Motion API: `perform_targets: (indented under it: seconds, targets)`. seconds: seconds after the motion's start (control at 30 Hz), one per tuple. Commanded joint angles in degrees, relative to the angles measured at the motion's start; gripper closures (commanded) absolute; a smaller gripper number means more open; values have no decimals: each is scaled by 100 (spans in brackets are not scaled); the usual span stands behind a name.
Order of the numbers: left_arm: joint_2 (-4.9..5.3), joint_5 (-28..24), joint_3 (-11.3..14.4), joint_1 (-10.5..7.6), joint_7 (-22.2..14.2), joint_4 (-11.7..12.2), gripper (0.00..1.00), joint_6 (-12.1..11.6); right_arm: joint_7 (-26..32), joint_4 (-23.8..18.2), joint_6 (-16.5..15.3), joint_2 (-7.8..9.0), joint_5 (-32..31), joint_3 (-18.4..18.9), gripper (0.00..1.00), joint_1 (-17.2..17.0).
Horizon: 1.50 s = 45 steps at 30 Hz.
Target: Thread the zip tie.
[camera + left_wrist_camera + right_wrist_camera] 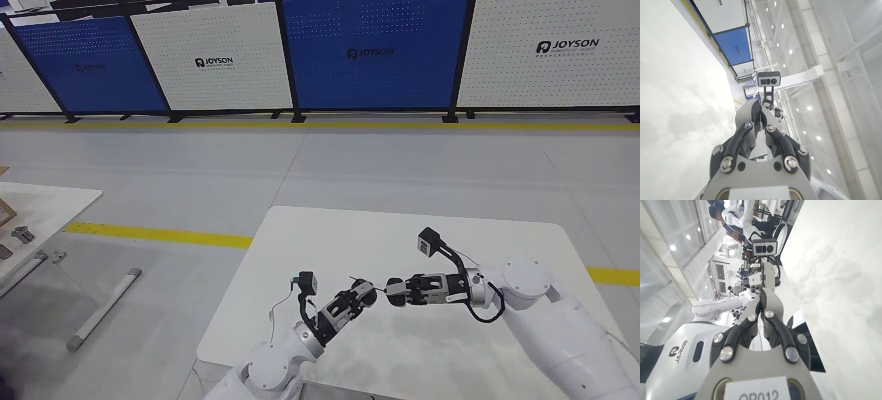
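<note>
hovering tip to tip above the counter (300, 235), left end effector (365, 294) and right end effector (393, 292) pinch shut, probably aligning for threading; contents indiscernible.

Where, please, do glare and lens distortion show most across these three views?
Left wrist view: the table glares almost white, ceiling lamps flare, and beams bow outward. Right wrist view: lamps flare likewise, the table edge curves. Top view: light is even, the table bright without hot spots, floor lines nearly straight.

Matt metal left pincer (759, 106), smooth table (350, 250)
</note>
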Motion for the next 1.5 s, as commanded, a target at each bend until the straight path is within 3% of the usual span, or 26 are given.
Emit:
perform_targets:
  seconds: [0.0, 0.1, 0.17, 0.33, 0.53, 0.73, 0.8, 1.17, 1.3, 1.4, 1.47]
  targets:
    - [1, 17, -2, 7, 9, -7, 100, -4, 0, 0, 0, 0, 0, 0, 100, 0]
    - [2, 39, -5, 11, 20, -15, 100, -7, -216, -142, 33, 4, -60, 19, 98, -101]
    - [3, 56, -7, 16, 33, -22, 100, -11, -239, -234, 78, 23, -99, 73, 0, -152]
    - [4, 107, -20, 50, 128, -44, 100, 7, -224, -332, 94, 76, -109, 244, 0, -272]
    - [-3, 456, -65, 121, 637, -90, 100, 91, -195, -368, 15, 176, -22, 580, 0, -490]
    - [-22, 971, -116, 93, 1314, 1, 100, 538, -167, -518, 88, 336, -75, 992, 0, -837]
    - [-32, 981, -90, 55, 1340, 13, 100, 643, -163, -567, 92, 355, -62, 1044, 0, -899]
    - [-32, 979, -89, 53, 1339, 18, 100, 652, -163, -567, 92, 355, -62, 1044, 0, -899]
    - [-24, 718, -126, -37, 922, 137, 100, 939, -163, -567, 92, 355, -62, 1044, 0, -899]
    - [53, 658, -396, -52, 268, 167, 100, 1057, -163, -567, 92, 355, -62, 1044, 0, -899]
    - [121, 531, -665, 39, -225, 79, 100, 1018, -163, -567, 92, 355, -62, 1044, 0, -899]
